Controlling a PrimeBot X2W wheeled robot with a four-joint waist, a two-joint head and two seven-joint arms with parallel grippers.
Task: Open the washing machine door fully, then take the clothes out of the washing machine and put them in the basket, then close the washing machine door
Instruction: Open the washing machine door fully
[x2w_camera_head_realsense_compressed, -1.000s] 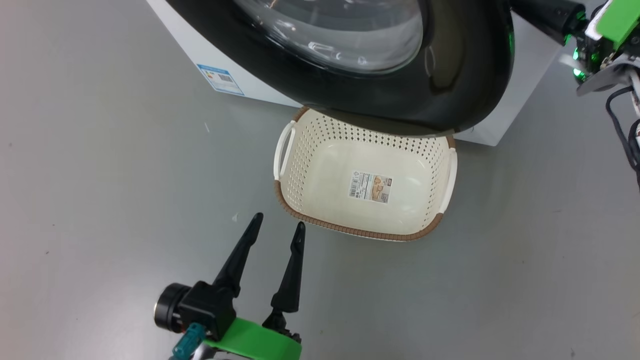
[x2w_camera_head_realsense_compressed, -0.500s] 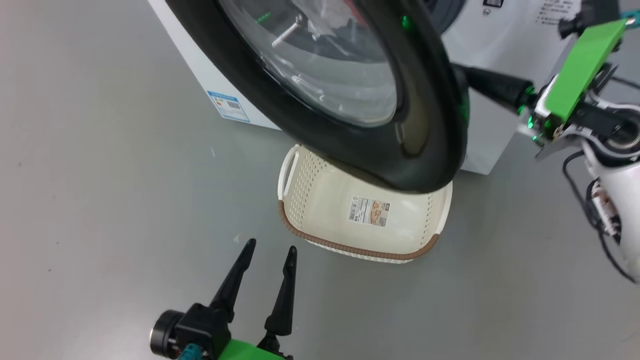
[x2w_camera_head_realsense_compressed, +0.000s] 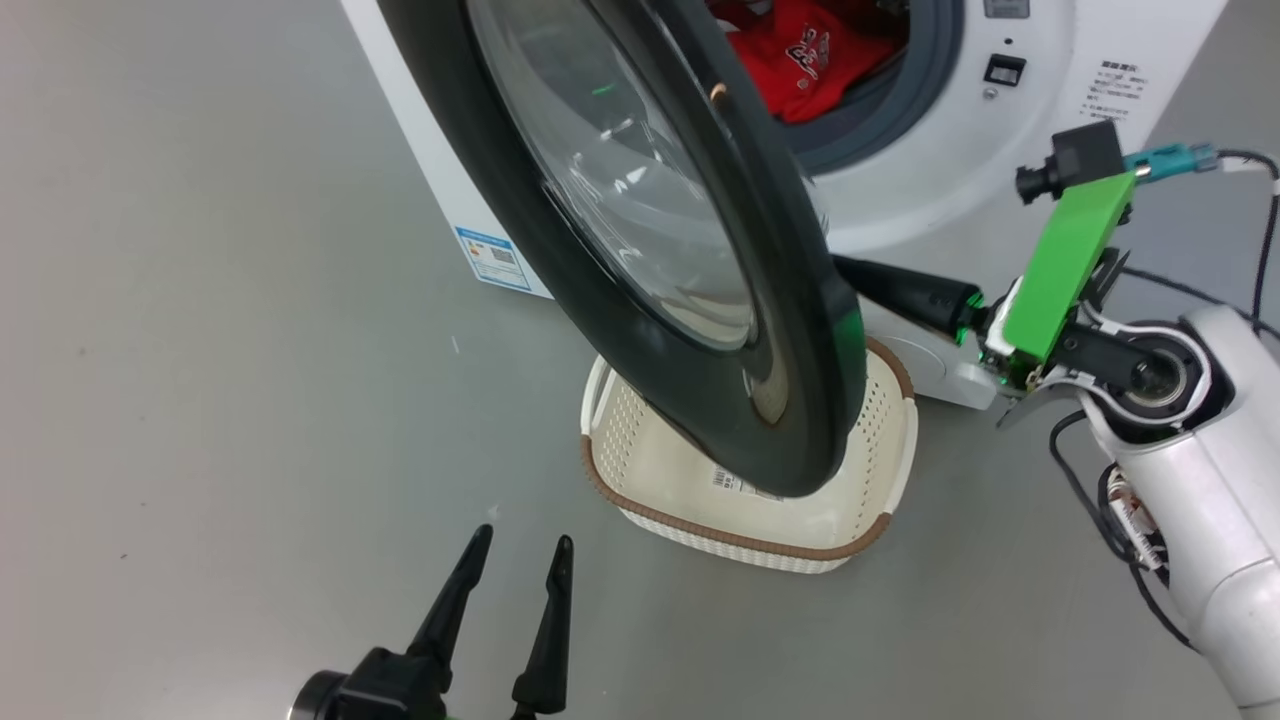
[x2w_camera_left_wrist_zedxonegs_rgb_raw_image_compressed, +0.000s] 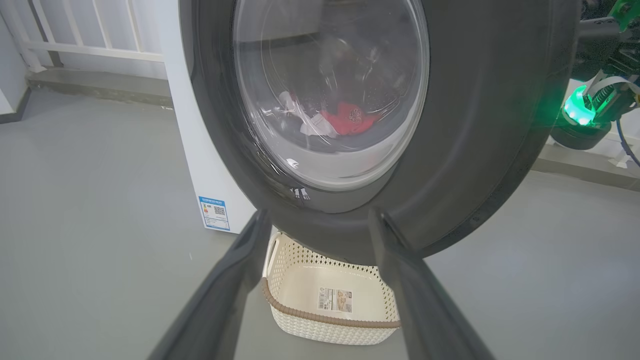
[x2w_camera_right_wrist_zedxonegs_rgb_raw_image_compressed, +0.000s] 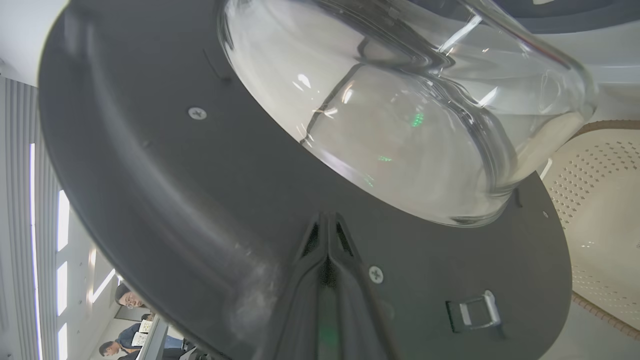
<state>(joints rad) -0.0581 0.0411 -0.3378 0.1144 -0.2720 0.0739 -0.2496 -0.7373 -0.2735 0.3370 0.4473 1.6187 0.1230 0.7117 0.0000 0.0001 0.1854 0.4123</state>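
Note:
The washing machine door (x2w_camera_head_realsense_compressed: 640, 250) stands partly swung out from the washing machine (x2w_camera_head_realsense_compressed: 1060, 70), its black rim edge-on above the basket (x2w_camera_head_realsense_compressed: 870, 520). Red clothes (x2w_camera_head_realsense_compressed: 800, 55) lie in the drum behind it. My right gripper (x2w_camera_head_realsense_compressed: 862, 275) is shut, its joined tips (x2w_camera_right_wrist_zedxonegs_rgb_raw_image_compressed: 327, 220) pressed against the door's dark inner face (x2w_camera_right_wrist_zedxonegs_rgb_raw_image_compressed: 150, 165), below the glass bowl (x2w_camera_right_wrist_zedxonegs_rgb_raw_image_compressed: 400, 125). My left gripper (x2w_camera_head_realsense_compressed: 515, 545) hangs open and empty over the floor in front of the basket. The left wrist view shows the door (x2w_camera_left_wrist_zedxonegs_rgb_raw_image_compressed: 475, 150), the clothes (x2w_camera_left_wrist_zedxonegs_rgb_raw_image_compressed: 350, 117) through its glass, and the basket (x2w_camera_left_wrist_zedxonegs_rgb_raw_image_compressed: 325, 320).
Grey floor (x2w_camera_head_realsense_compressed: 200, 350) spreads to the left and front. A blue label (x2w_camera_head_realsense_compressed: 492, 258) is stuck on the machine's side. A white railing (x2w_camera_left_wrist_zedxonegs_rgb_raw_image_compressed: 75, 45) runs along the wall behind. People (x2w_camera_right_wrist_zedxonegs_rgb_raw_image_compressed: 130, 300) stand in the distance, seen past the door's edge.
The door has swung further open with the right gripper pushing behind it, now covering more of the basket. The drum and red clothes have come into view. The head camera has shifted.

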